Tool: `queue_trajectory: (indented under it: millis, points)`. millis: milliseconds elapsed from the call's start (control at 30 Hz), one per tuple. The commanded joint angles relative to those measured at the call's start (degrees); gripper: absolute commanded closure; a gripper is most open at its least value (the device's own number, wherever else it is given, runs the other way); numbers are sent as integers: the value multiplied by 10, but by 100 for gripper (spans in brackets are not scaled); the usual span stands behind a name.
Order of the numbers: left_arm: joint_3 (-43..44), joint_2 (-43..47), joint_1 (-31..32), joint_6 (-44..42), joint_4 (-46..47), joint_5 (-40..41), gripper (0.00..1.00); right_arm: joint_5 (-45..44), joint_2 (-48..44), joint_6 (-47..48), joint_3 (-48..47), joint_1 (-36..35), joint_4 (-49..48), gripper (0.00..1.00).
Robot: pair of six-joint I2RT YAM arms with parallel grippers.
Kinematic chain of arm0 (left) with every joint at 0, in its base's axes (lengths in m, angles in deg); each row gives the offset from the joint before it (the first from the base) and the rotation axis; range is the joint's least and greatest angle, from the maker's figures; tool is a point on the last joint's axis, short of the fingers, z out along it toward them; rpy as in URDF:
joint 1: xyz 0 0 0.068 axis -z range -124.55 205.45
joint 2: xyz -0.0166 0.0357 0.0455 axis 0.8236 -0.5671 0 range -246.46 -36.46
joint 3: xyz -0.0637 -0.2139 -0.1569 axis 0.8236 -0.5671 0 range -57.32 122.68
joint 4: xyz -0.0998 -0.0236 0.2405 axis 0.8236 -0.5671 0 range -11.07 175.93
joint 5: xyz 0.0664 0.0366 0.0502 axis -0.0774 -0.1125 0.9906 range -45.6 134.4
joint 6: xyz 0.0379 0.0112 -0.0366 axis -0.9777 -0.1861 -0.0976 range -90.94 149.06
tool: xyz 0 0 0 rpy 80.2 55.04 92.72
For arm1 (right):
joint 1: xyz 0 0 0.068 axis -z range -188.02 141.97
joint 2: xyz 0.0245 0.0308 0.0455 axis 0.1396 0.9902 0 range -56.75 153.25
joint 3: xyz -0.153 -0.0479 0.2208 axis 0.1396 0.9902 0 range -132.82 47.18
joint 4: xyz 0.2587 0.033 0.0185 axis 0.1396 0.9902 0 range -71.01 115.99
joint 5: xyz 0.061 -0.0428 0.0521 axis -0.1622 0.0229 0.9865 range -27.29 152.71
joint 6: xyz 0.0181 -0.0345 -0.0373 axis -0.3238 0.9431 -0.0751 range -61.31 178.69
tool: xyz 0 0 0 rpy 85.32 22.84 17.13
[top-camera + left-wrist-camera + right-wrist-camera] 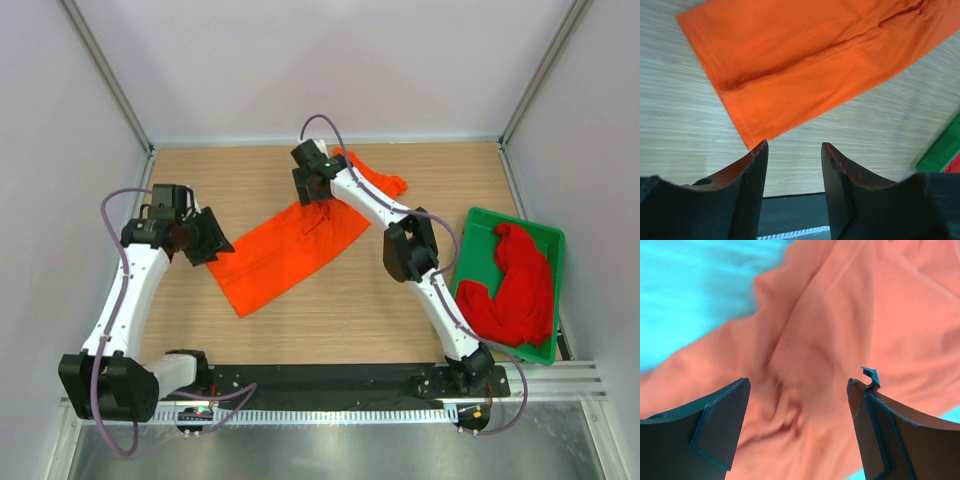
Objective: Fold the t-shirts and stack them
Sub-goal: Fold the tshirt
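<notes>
The orange t-shirt (290,245) lies flattened in a diagonal strip on the wooden table, with a bunched end at the far right (385,183). My left gripper (218,246) hovers at the strip's left edge. In the left wrist view it (792,150) is open with only bare table between its fingers, and the orange t-shirt's hem corner (747,140) lies just ahead. My right gripper (312,192) hangs over the strip's far end. It (799,385) is open wide above rumpled orange cloth (805,345), which looks blurred. The red t-shirt (515,290) lies crumpled in the tray.
A green plastic tray (478,215) sits at the right side of the table; its corner (942,155) shows in the left wrist view. White walls close in the table on three sides. A black base rail (330,380) runs along the near edge.
</notes>
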Motion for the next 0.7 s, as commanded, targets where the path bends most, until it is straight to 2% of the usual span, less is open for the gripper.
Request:
queue_trajectory:
  millis: [0, 100, 333, 467, 667]
  points:
    - [71, 6, -4, -16, -25, 44, 52, -19, -107, 9, 19, -29, 40, 13]
    - [104, -13, -4, -21, -34, 57, 52, -12, -134, -3, 56, -72, 58, 13]
    - [124, -46, -4, -8, -20, 28, 52, 53, -141, -89, 70, -127, 92, 11]
    - [113, -38, -4, -1, -14, 19, 52, 82, -127, -91, 72, -152, 89, 11]
    - [88, -7, -7, -2, -19, 49, 51, 97, -75, -61, 33, -187, 102, 11]
